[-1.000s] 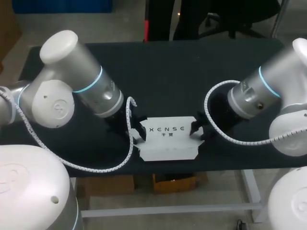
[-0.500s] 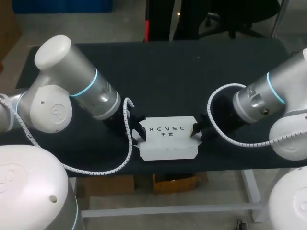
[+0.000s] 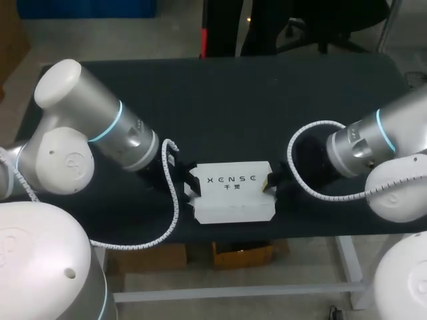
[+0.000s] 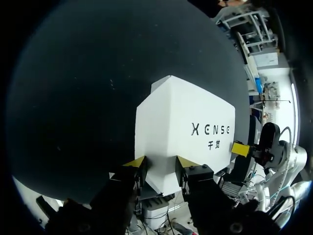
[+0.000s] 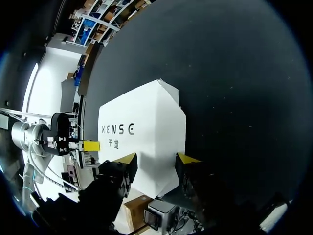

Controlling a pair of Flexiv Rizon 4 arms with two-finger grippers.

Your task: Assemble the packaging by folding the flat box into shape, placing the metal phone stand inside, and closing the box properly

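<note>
Head view — box (image 3: 231,193) sits midway, left gripper (image 3: 189,191) and right gripper (image 3: 270,184) each pinching one end.

**What the box and arms keep from view**

The box (image 3: 232,192) shows only its printed top face and white sides, so its inside cannot be seen. In the head view the left claw (image 3: 189,188) lies mostly under the left arm (image 3: 127,143) and the coiled cable (image 3: 175,200). The right claw (image 3: 269,183) is a dark shape against the dark tabletop (image 3: 220,107). Both claws grip the box. In both wrist views the box's near end is in sight between the claw's fingers.
</note>
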